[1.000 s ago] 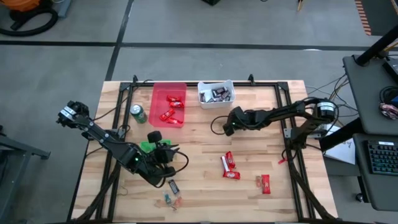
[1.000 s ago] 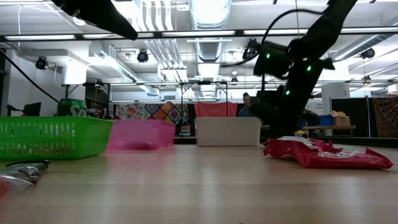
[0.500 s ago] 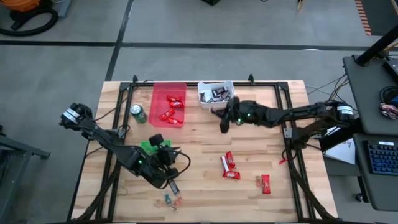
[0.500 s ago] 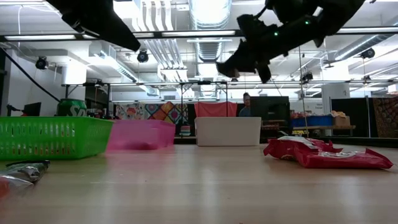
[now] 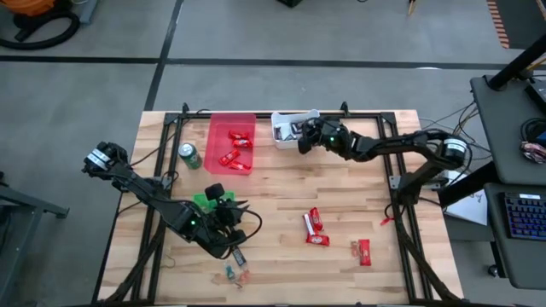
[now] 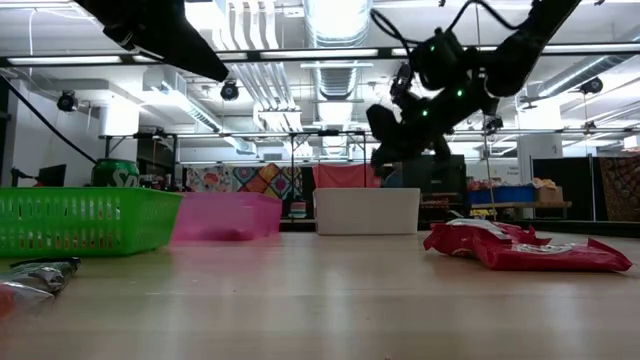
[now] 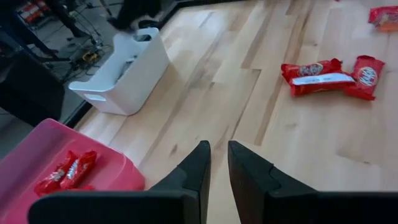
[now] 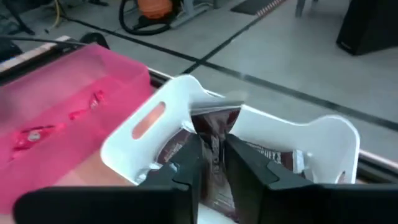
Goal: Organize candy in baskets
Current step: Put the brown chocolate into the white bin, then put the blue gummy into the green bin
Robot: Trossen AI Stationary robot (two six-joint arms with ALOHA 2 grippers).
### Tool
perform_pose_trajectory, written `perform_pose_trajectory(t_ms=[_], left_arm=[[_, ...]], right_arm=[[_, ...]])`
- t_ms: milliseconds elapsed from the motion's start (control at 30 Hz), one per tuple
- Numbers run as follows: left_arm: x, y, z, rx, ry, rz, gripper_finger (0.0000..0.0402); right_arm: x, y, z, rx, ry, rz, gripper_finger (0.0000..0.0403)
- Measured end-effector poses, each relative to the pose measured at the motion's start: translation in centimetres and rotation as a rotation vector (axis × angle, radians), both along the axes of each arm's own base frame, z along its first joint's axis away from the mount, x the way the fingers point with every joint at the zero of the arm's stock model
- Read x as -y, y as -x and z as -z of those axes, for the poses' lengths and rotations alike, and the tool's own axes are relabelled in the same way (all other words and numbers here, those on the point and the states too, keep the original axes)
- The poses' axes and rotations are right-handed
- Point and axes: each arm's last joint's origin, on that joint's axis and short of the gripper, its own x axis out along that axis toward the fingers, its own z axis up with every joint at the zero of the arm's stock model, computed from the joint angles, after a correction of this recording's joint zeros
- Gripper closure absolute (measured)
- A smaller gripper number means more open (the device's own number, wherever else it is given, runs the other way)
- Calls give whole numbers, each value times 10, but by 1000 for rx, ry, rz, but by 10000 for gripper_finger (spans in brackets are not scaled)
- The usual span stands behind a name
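Right pincer (image 8: 211,163) over white basket (image 8: 323,140), apparently nipping dark candy (image 8: 214,127), jaws slightly parted

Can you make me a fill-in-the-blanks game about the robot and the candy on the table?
1. The right tool hovers over the ____ basket.
2. The soda can stands beside the ____ basket.
3. The candy in that basket has ____ wrappers.
4. The loose bars lie on the ____ table.

Missing words: white; red; red; wooden
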Motion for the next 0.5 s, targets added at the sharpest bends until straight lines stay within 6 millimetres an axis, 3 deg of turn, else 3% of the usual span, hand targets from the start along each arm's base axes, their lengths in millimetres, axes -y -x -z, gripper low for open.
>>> perform_pose_trajectory(t_ms=[267, 500], left_arm=[[-1, 0, -1, 14, -21, -15, 361], [0, 0, 0, -6, 6, 6, 361]], right_arm=[[14, 0, 12, 27, -56, -5, 289], [6, 2, -9, 139, -114, -163, 257]])
